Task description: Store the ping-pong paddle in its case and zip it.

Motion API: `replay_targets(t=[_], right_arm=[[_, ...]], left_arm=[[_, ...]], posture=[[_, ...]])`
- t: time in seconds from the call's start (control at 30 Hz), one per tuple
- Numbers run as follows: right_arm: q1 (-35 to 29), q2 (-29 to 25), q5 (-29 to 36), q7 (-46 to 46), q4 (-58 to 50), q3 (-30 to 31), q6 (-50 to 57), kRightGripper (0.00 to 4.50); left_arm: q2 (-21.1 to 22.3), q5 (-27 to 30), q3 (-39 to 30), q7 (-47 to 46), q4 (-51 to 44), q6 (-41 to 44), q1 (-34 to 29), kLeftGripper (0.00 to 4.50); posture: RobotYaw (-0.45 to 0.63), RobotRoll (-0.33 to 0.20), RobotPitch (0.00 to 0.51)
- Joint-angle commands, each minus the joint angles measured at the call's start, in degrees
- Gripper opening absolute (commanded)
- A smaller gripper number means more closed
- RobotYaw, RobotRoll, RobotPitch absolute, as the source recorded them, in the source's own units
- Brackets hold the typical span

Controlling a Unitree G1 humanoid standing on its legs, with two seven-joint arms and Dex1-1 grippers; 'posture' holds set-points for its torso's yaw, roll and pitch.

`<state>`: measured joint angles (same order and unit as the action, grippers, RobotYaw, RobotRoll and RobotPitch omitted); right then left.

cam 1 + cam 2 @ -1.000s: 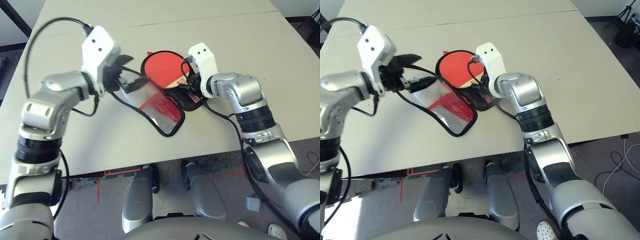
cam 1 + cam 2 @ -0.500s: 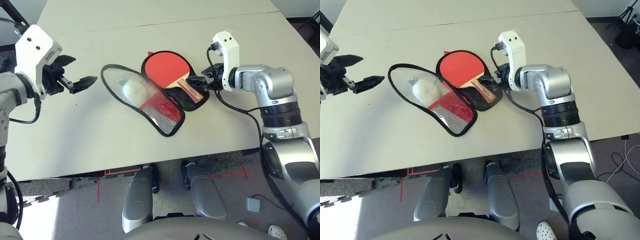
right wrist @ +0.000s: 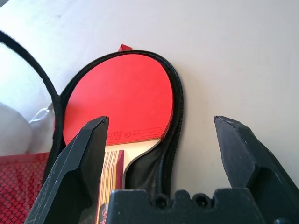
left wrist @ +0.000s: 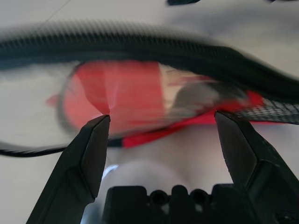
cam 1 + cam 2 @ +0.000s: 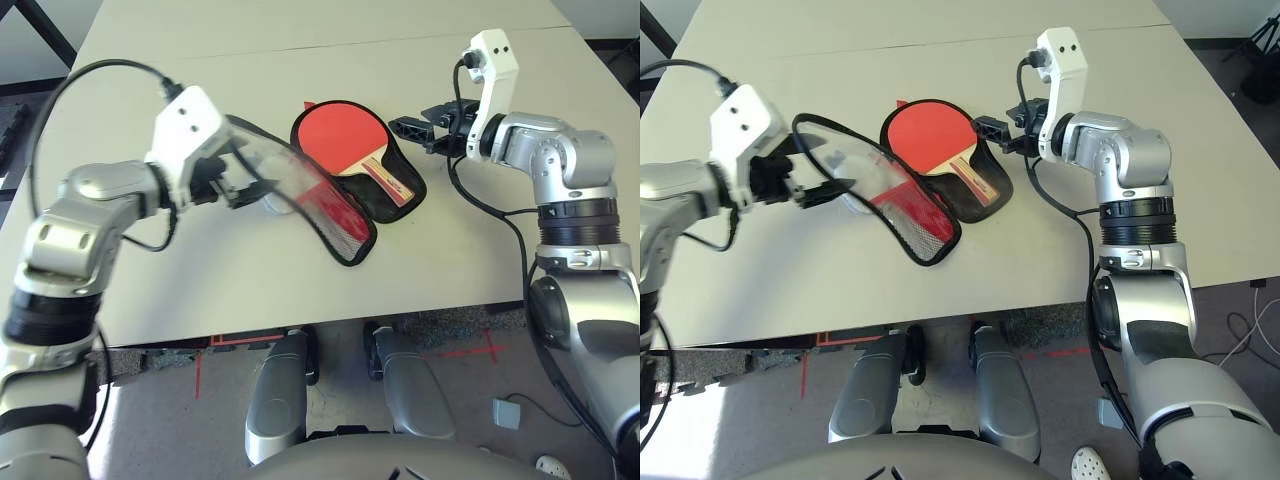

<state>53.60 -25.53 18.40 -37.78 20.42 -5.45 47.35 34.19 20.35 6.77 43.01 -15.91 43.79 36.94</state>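
The ping-pong paddle lies red face up inside the open red case, its striped handle pointing toward the near right. The case's flap is tilted up off the table on its left side. My left gripper is open at that raised flap, its black edge running crosswise past the fingertips; I cannot tell if they touch it. My right gripper hovers open just right of the case, near the paddle's head. In the right wrist view the paddle lies between the open fingers, well ahead of them.
A white fuzzy ball sits under the raised flap. The beige table is bare to the right and toward the near edge. A seam crosses the tabletop behind the case.
My left arm swung back in from the far left to the case's flap, which went from lying flat to tilted up. My right gripper drew back up and right from the handle.
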Motion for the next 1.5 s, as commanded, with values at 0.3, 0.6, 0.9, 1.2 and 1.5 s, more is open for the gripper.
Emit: replay_targets(t=[0.3,0.6,0.9,1.2,1.5], right_arm=[[3.15,-7.70,2.29,-4.48,13.82,-6.50,-8.12,4.46],[3.56,-8.62,4.77,-9.74,13.66,-3.99,4.48,4.46],[3.13,-6.36,4.25,-11.65,15.30,0.00,10.48,4.46],[2.59,-4.06,4.33,-12.03,14.86,2.06,14.10,4.46],[2.54,1.12,4.32,-10.41,15.33,3.78,17.64,4.46]], left_arm=[[-13.97,-6.87,6.99,-10.20,7.65,-2.45,-0.89,4.50],[-10.53,-7.44,4.91,-7.82,6.42,-4.12,-2.07,4.50],[-2.57,-3.14,0.46,-0.97,0.70,-2.34,-1.45,4.50],[1.02,-0.85,-3.29,-0.28,-1.37,0.10,-1.84,4.50],[2.50,1.03,-4.27,-0.20,-3.21,2.63,-1.36,4.50]], posture=[[0.05,0.000,0.229],[0.05,0.000,0.225],[0.08,0.000,0.220],[0.08,0.000,0.220],[0.09,0.000,0.229]])
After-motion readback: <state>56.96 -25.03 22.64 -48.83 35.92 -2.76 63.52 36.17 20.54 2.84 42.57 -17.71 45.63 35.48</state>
